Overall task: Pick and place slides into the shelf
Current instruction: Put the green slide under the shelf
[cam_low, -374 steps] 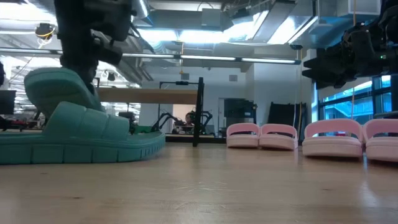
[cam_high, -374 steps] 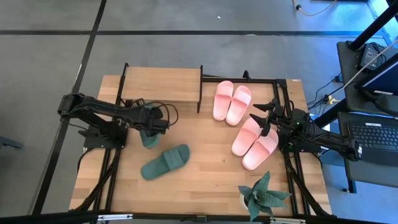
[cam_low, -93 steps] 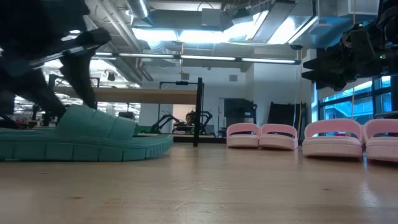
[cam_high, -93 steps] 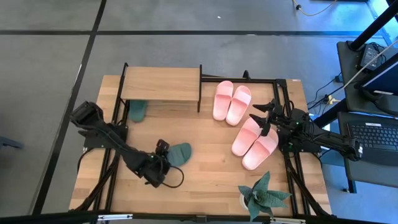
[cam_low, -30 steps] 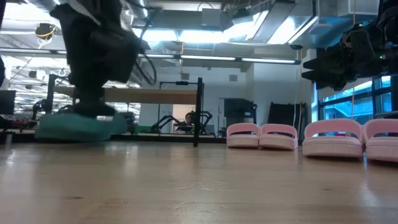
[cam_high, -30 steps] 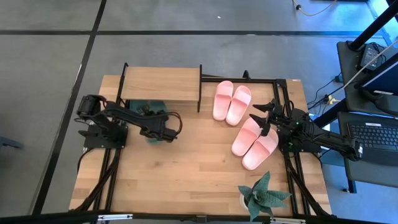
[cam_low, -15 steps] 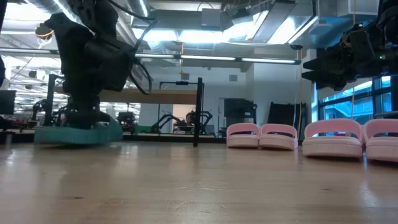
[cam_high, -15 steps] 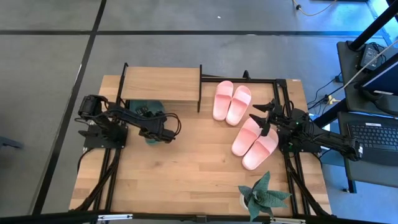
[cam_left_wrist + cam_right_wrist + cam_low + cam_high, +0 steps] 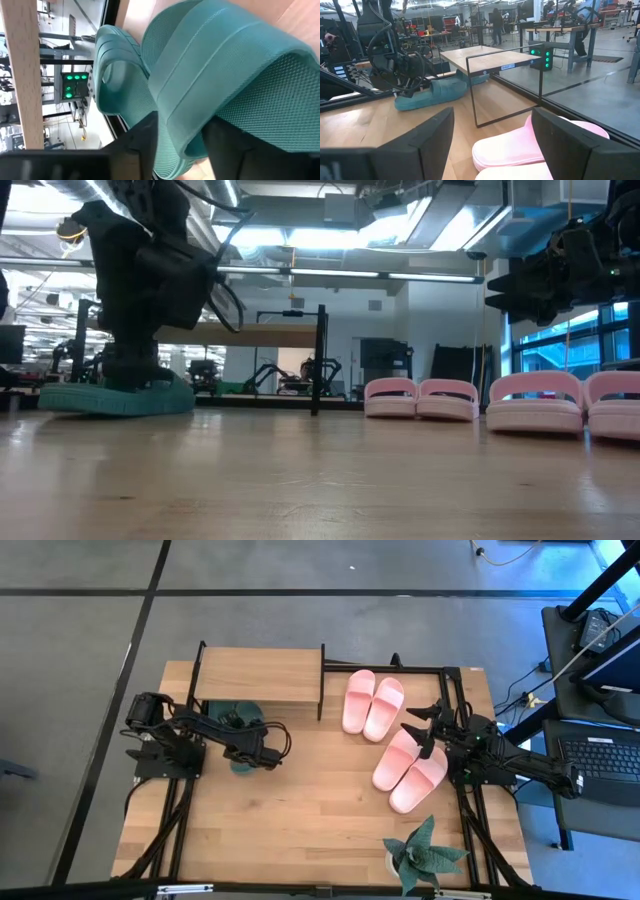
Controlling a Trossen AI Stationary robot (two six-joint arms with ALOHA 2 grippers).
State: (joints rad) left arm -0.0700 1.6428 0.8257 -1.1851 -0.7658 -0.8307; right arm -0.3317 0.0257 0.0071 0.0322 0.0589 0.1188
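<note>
We are letting the second green slide [image 9: 240, 762] go from our left gripper [image 9: 243, 752] at the shelf [image 9: 258, 675], the first [image 9: 112, 75] already under it, while four pink slides [image 9: 408, 769] wait by our open right gripper [image 9: 425, 728].

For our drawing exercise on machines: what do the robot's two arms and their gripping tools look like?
Both arms are dark, almost black, jointed metal links. The left arm carries a thin black cable that loops beside its blocky tool. The right arm ends in a tool with two flat, dark, wedge-shaped fingers. No markings show.
</note>
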